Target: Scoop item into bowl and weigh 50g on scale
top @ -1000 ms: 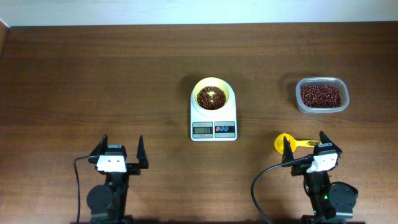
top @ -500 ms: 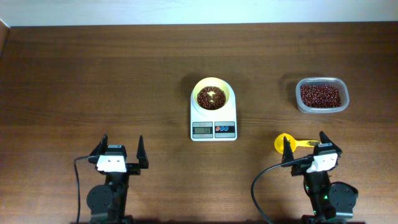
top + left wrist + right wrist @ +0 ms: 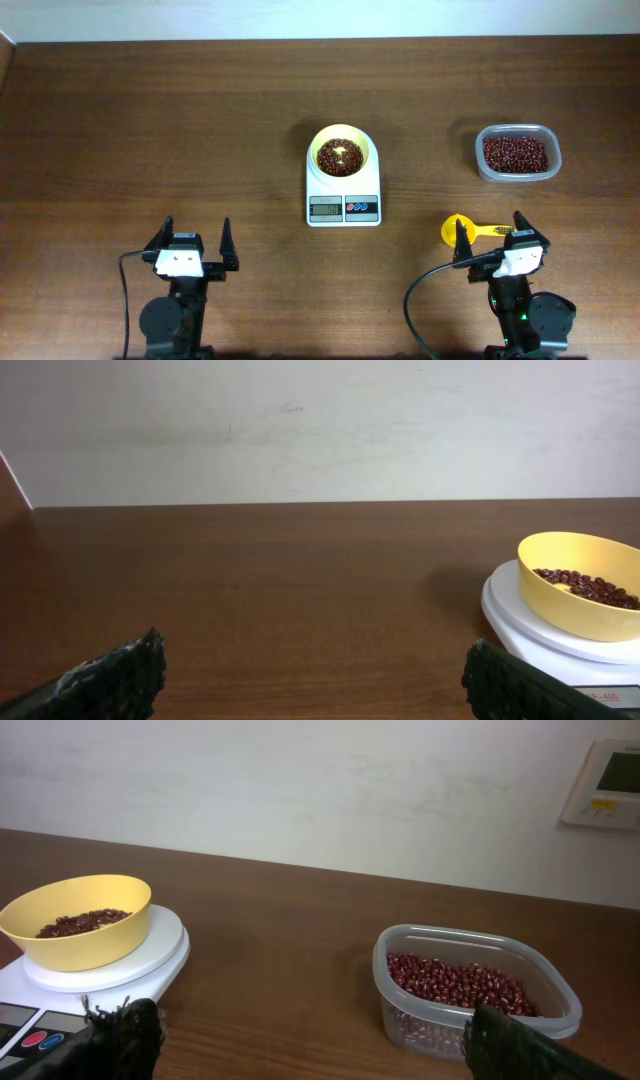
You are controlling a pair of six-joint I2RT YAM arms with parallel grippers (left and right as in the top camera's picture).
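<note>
Both end effectors sit at the near edge of the counter (image 3: 150,120), released, with jaws spread wide and nothing in their grasp. The left end effector (image 3: 196,232) has only bare wood between its fingers (image 3: 110,682). The right end effector (image 3: 490,228) stands over a yellow scoop (image 3: 457,229). Seen from overhead, the scoop's round head lies at the left finger and its handle runs across toward the right finger. Neither finger touches it.

Farther out stands the scale (image 3: 343,195). It is ahead and to the right of the left end effector, and ahead and to the left of the right one, roughly midway between them. Its display and two buttons face the arms, and the digits are too small to read.

The bowl (image 3: 342,132) sits upright on the scale's platform, about centred. Beans (image 3: 330,160) lie in its bottom as a shallow layer well below the rim. From overhead, a small patch of yellow shows through the middle of the layer.

Ahead of the right end effector and a little to its right, well apart from the scale, a clear tub (image 3: 478,155) rests on the counter. More beans cover its floor to roughly half its depth.

Beyond the counter's far edge is a pale wall (image 3: 300,790). A small panel (image 3: 610,785) is mounted on it, off to the right of the right end effector.
</note>
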